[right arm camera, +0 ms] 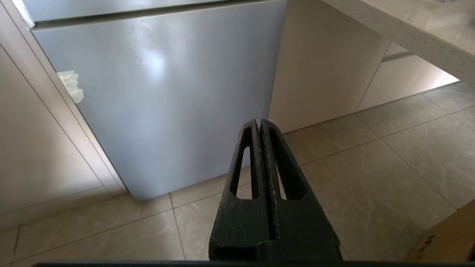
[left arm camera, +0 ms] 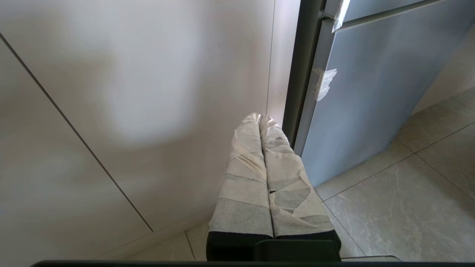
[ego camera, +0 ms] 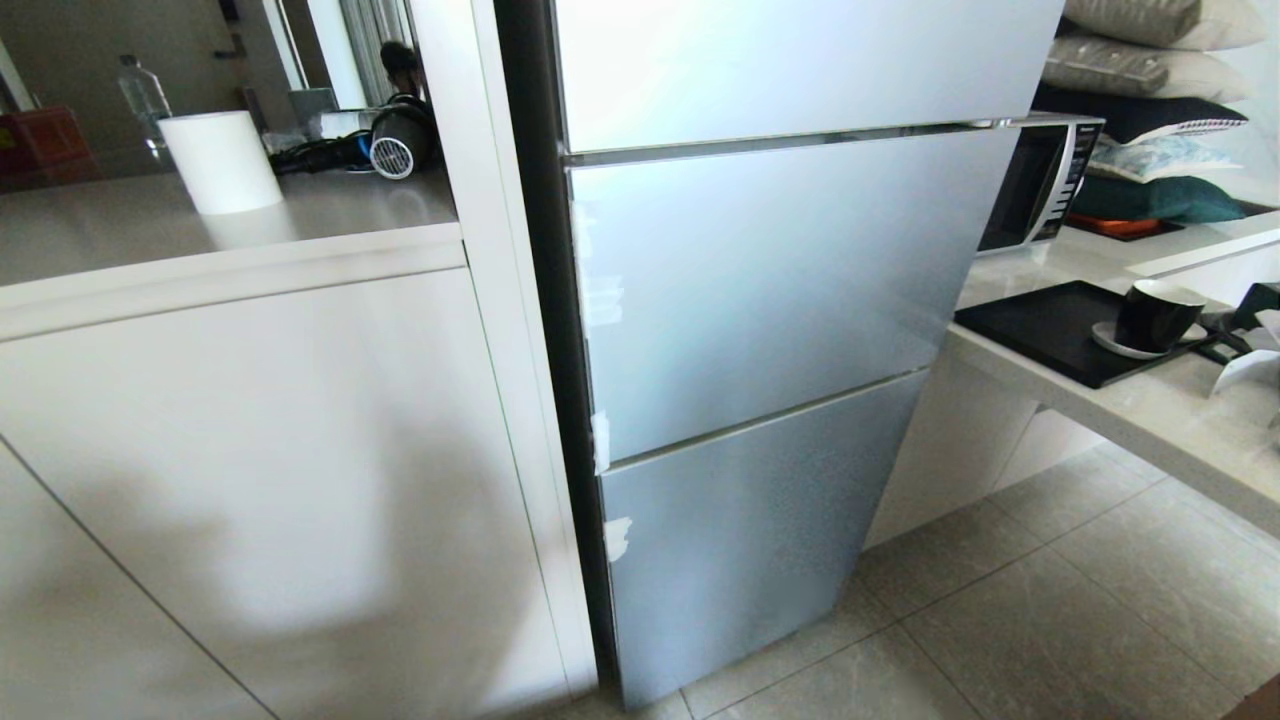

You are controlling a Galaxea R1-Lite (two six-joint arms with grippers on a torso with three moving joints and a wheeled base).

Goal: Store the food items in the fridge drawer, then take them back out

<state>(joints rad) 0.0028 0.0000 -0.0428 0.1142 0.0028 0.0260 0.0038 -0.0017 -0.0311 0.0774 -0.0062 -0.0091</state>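
The fridge [ego camera: 760,300] stood shut, so its inside was hidden. Its top panel ran off the head view's upper edge. The microwave [ego camera: 1040,180] was half hidden behind the fridge's right side. The pillows [ego camera: 1150,60] were cut off at the upper right corner. Neither arm reached into the head view.

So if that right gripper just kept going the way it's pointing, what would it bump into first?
Probably the fridge's bottom door, low down near the floor. The right gripper, shut and empty, points at that closed panel's lower right part. Depth is hard to judge, so it might meet the tiles just before it.
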